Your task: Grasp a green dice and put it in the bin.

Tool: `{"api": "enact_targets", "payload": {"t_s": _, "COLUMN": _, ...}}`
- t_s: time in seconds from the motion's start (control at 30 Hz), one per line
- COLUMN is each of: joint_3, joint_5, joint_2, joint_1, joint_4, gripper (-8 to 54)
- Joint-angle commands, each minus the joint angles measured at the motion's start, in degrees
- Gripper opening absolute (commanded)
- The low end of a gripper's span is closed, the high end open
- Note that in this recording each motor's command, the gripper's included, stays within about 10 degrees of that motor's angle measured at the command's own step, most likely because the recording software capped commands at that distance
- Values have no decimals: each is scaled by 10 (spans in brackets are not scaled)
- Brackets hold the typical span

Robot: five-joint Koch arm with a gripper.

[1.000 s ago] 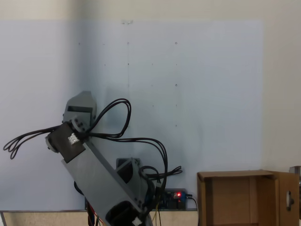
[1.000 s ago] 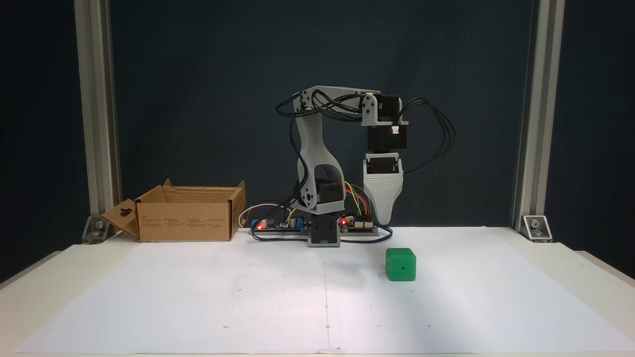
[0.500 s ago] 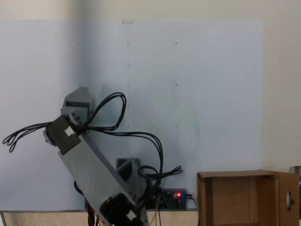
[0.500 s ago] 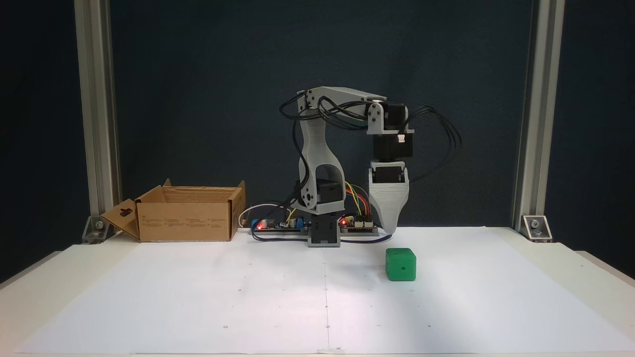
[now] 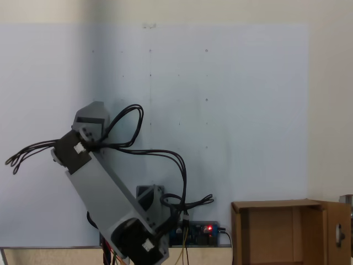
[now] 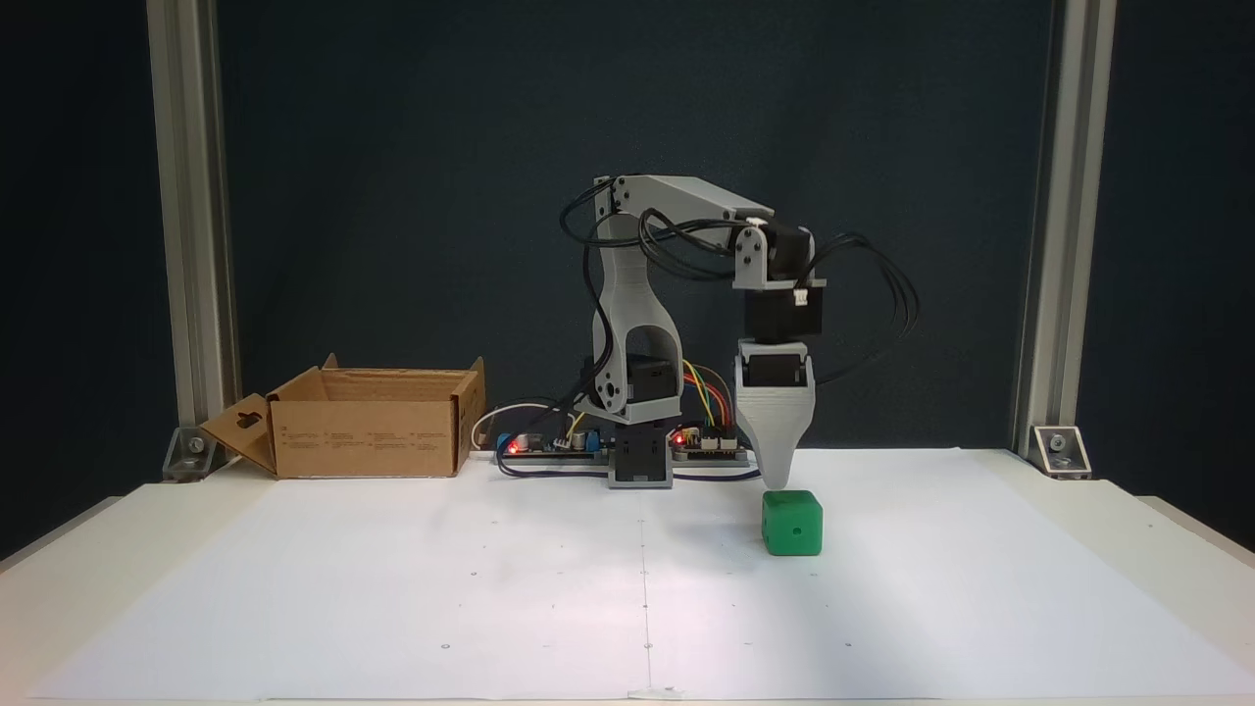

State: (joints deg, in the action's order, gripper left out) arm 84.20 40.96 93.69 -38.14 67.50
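White paper covered the surface [image 6: 392,588], where the green dice [image 6: 792,523] sat right of centre. Just above it hung the end effector [image 6: 778,480], its opening impossible to judge. Far left, the bin [image 6: 368,424] stood open, its contents hidden.

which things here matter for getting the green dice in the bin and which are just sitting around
Part of the job:
- green dice, on the white paper just below the gripper
- bin, open cardboard box at the left of this fixed view

Just there:
- circuit boards with red lights and coloured wires by the arm's base
- metal frame posts at the table's back corners
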Motion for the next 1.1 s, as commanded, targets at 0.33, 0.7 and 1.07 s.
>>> {"api": "enact_targets", "payload": {"t_s": 0.33, "joint_3": 29, "joint_5": 55, "joint_2": -33, "joint_1": -13, "joint_4": -79, "gripper": 434}}
{"api": "enact_targets", "payload": {"t_s": 0.7, "joint_3": 28, "joint_5": 76, "joint_2": -66, "joint_1": -43, "joint_4": -132, "gripper": 432}}
{"api": "enact_targets", "payload": {"t_s": 1.07, "joint_3": 28, "joint_5": 75, "joint_2": -69, "joint_1": -46, "joint_4": -141, "gripper": 374}}
